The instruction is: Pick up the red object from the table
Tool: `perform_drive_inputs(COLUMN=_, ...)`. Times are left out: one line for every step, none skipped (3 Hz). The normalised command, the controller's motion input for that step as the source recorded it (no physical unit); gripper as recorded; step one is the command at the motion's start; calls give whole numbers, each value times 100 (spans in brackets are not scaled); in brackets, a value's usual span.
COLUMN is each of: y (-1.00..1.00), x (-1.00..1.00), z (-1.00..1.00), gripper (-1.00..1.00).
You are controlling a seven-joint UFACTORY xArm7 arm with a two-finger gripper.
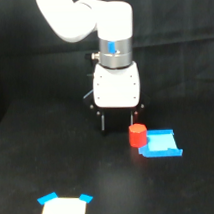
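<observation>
The red object [137, 135] is a small short red-orange cylinder standing upright on the black table [56, 157], touching the left edge of a flat bright blue piece [161, 144]. My gripper [117, 125] hangs from the white arm, pointing down, just behind and to the exterior view's left of the cylinder. Its two black fingers [102, 121] stand wide apart with nothing between them. The right finger ends just above the cylinder's top, and the cylinder lies outside the gap, under or just right of that finger.
A white block with blue tape corners [64, 205] lies at the bottom edge, left of centre. A black curtain [182, 37] hangs behind the table.
</observation>
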Motion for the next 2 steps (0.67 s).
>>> perform_drive_inputs(y=-100, x=-60, z=-66, gripper=20)
perform_drive_inputs(y=-100, x=-61, z=-100, gripper=83)
